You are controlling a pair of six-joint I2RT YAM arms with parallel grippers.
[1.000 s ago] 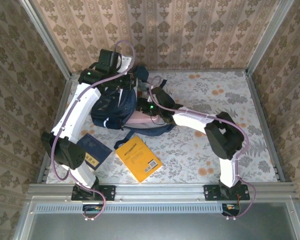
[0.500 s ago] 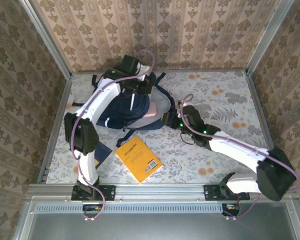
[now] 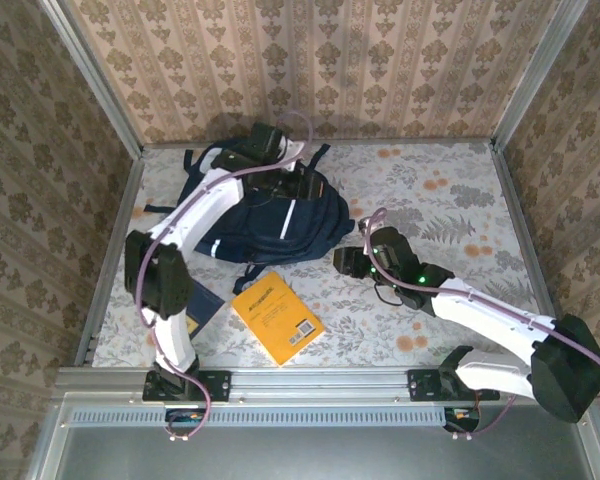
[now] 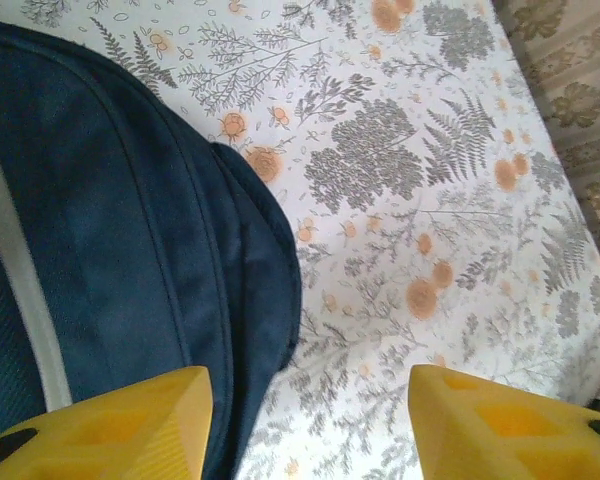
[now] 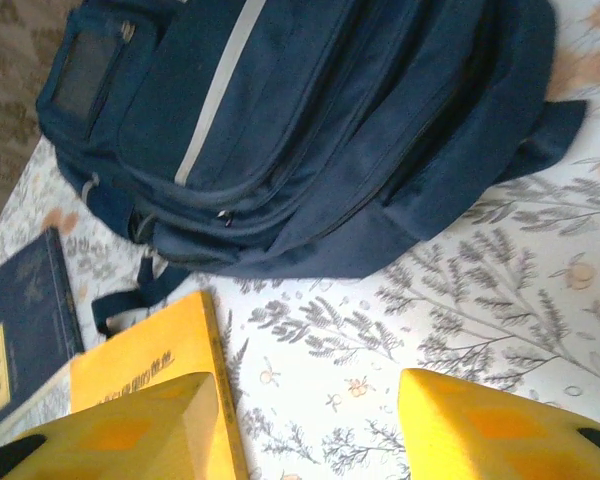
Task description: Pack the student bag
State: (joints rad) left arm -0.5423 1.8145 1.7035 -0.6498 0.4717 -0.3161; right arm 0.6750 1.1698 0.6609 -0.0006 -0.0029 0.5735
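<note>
Jaws of the left tool point(image 4: 310, 405) stood apart and empty over the backpack point(image 3: 265, 215); the right tool point(image 3: 345, 262), likewise parted and empty, hovered just beside its near-right corner. The backpack lay flat at the counter's point(image 3: 440, 200) far left, with a yellow book point(image 3: 277, 317) and a blue book point(image 5: 25, 330) nearby.

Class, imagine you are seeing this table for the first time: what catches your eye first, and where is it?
The big navy student bag lies flat at the far left of the flowered table, with the left pincer open over it. A bright yellow book lies in front of it, near the table's front edge. The right pincer hangs open off the bag's near right corner.
</note>
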